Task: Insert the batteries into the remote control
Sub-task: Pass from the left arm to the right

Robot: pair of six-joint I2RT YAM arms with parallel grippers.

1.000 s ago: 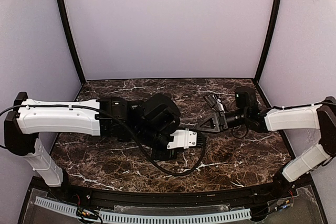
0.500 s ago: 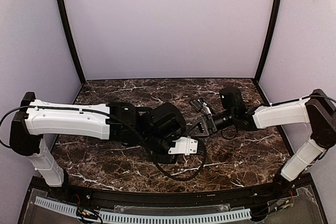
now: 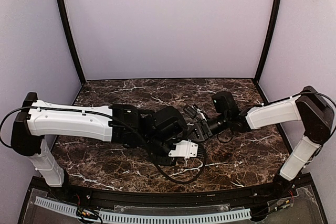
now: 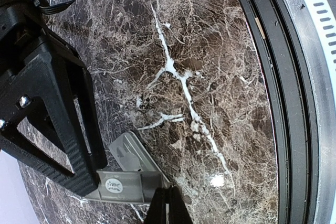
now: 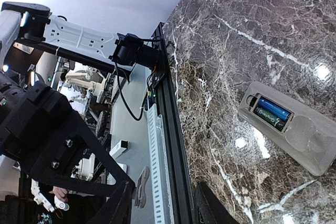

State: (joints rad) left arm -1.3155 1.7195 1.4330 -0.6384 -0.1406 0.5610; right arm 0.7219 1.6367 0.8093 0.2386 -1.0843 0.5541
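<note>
Left gripper (image 4: 169, 203) pinched shut on cover (image 4: 131, 182); right gripper (image 5: 165, 187) jaws apart at cover's other end. Batteries (image 5: 273, 113) apparently both seated in remote (image 5: 310, 140), back-up on table (image 4: 210, 51). Next, likely: pass cover across, snap onto remote.

Even light from overhead; white glare spots dot my marble table (image 5: 320, 72), the remote control (image 5: 310, 145) shines softly, shadows are faint, and my wrist views bend at the edges
</note>
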